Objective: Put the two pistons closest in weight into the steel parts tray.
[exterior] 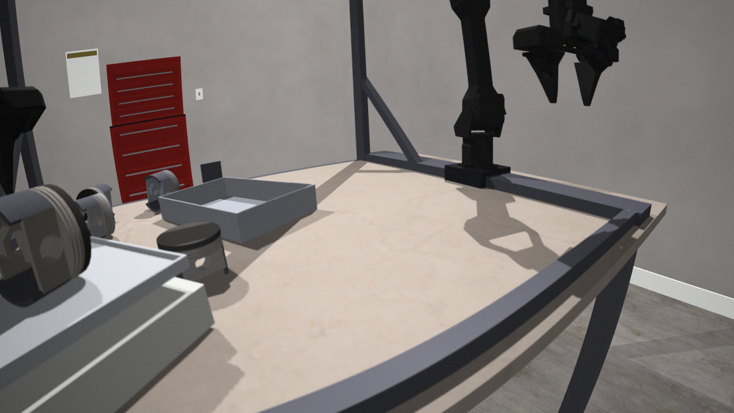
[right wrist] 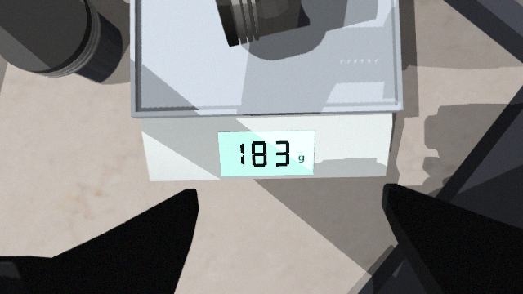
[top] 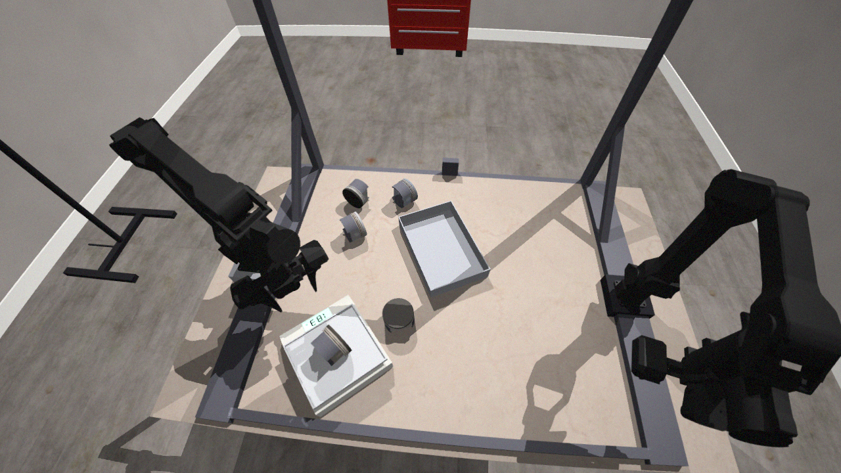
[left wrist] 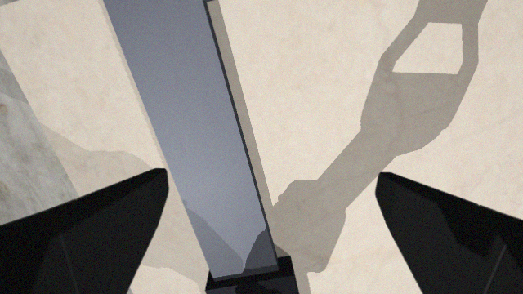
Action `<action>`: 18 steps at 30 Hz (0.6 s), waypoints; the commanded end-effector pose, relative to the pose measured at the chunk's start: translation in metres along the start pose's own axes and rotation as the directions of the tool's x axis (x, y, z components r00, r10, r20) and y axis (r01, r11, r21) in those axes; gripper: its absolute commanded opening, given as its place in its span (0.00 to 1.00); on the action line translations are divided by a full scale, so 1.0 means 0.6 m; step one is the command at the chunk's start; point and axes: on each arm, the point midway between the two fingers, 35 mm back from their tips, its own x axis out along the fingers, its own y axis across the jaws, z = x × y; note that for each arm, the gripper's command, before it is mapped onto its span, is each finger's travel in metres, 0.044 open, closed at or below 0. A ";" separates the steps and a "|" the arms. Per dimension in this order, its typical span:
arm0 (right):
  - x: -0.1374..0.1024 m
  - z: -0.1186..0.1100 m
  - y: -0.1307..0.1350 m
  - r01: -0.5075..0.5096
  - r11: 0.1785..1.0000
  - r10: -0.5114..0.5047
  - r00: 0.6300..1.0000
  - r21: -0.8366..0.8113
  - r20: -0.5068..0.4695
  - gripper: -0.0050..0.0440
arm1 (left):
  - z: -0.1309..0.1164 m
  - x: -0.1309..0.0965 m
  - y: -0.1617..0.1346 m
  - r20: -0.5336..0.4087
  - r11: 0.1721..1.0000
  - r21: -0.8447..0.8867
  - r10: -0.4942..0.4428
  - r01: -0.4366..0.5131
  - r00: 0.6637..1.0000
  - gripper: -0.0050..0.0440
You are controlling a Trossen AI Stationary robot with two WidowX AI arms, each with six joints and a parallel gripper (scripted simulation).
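A piston (top: 332,345) (exterior: 49,238) (right wrist: 267,18) lies on its side on the scale (top: 354,389) (right wrist: 351,139). The display (right wrist: 266,153) reads 183 g. A second piston (top: 398,315) (exterior: 190,246) (right wrist: 45,37) stands crown up beside the scale. Three more lie at the back: one piston (top: 355,192), another piston (top: 404,192) and a nearer piston (top: 353,226). The steel parts tray (top: 461,282) (exterior: 279,210) is empty. My right gripper (top: 297,298) (right wrist: 289,196) is open and empty above the table, off the scale's display side. My left gripper (exterior: 569,103) (left wrist: 273,181) is open and empty, high over the side rail.
A dark frame rail (top: 435,433) (exterior: 461,328) (left wrist: 184,135) borders the table. Frame posts (top: 288,82) (exterior: 359,77) rise from it. A small dark block (top: 450,167) (exterior: 211,171) stands at the back edge behind the tray. A red drawer cabinet (top: 429,23) (exterior: 146,113) stands beyond the table.
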 end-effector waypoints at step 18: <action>-0.009 0.015 0.002 -0.009 1.000 0.009 1.000 0.008 0.026 0.87 | 0.006 -0.008 0.000 0.018 1.000 0.002 -0.001 0.001 1.000 0.92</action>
